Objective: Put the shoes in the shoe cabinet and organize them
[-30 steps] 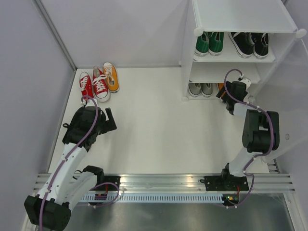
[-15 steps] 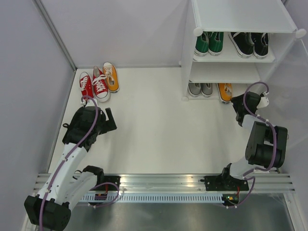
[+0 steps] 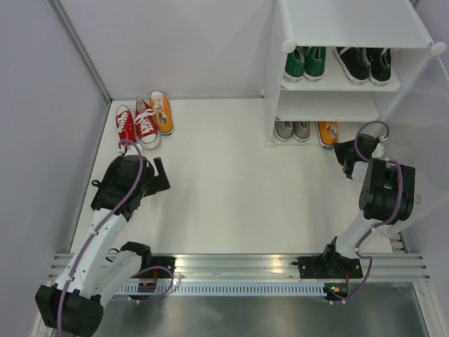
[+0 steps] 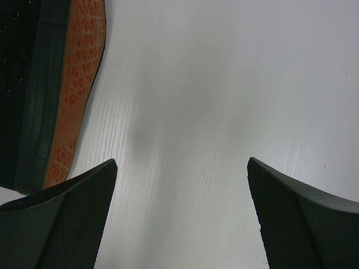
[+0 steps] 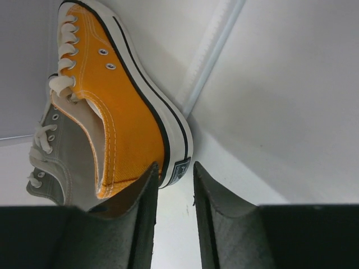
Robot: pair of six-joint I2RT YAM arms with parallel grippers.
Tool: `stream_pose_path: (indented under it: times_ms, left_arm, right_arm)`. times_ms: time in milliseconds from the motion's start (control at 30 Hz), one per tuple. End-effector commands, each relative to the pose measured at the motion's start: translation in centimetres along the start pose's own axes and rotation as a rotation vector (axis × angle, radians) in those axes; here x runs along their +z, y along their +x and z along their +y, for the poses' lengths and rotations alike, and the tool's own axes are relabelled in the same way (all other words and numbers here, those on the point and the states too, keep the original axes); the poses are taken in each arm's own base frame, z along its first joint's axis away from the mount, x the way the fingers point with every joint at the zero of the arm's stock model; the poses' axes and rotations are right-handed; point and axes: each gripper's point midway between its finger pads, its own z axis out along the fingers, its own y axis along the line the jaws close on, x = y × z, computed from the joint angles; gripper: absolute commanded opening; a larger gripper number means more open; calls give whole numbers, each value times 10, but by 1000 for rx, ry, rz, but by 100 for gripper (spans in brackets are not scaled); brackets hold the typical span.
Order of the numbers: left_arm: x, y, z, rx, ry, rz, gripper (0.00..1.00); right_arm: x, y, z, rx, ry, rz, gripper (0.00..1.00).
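Left pincer: we saw the left pincer spread as wide as it went and gripping nothing, poised over the plain white surface at the left side.
Right pincer: the fingers of the right pincer stood only a narrow gap apart with nothing between them. The tips were just short of a shoe's heel, and we could not tell whether they touched it.
Cabinet: the tall white translucent plastic shoe cabinet stood at the back right.
Top tier: we found a pair of green canvas sneakers on the left and a pair of black canvas sneakers on the right.
Bottom tier: a pair of grey canvas sneakers sat on the left. One orange canvas sneaker sat just beside them, heel toward the right pincer.
Loose shoes: a pair of red canvas sneakers and a second orange sneaker lay side by side at the back left of the surface.
Left wrist view: we made out a shadowed shoe with a patterned reddish sole at the left edge, its upper too dark to name a colour.
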Motion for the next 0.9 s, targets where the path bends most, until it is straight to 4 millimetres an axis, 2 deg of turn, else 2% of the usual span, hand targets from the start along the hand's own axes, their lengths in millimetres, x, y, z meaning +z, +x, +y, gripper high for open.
stream_pose_path:
  times_ms: [0, 233, 267, 400, 567, 633, 700, 733, 767, 800, 833, 867]
  left_arm:
    - [3, -6, -1, 26, 6, -25, 100]
    - [4, -6, -1, 28, 1, -22, 100]
    - [5, -6, 0, 29, 0, -18, 100]
    - [5, -6, 0, 29, -2, -18, 100]
    - [5, -7, 0, 29, -3, -19, 100]
    - [5, -6, 0, 29, -3, -19, 100]
    - [5, -6, 0, 29, -3, -19, 100]
    - [5, -7, 0, 29, -2, -22, 100]
    - [5, -6, 0, 28, -3, -19, 100]
    - [5, -6, 0, 26, -2, -19, 100]
    - [5, -6, -1, 23, -2, -19, 100]
    - [5, -7, -1, 19, 1, -21, 100]
  right_arm:
    - [14, -18, 41, 30, -146, -42, 35]
    - [33, -23, 57, 17, -171, -42, 34]
    - [35, -26, 64, 10, -185, -46, 33]
    - [46, -17, 65, -5, -168, -29, 33]
    - [50, -11, 62, -4, -151, -12, 34]
    - [43, -13, 61, -13, -138, -26, 36]
    - [31, -15, 51, -57, -81, -30, 38]
    - [26, -21, 45, -83, -39, -59, 41]
    - [20, -15, 29, -106, 31, -34, 43]
    - [8, -22, 33, -144, 34, -49, 45]
    - [1, -26, 28, -166, 67, -65, 50]
    - [-15, -26, 24, -186, 97, -56, 53]
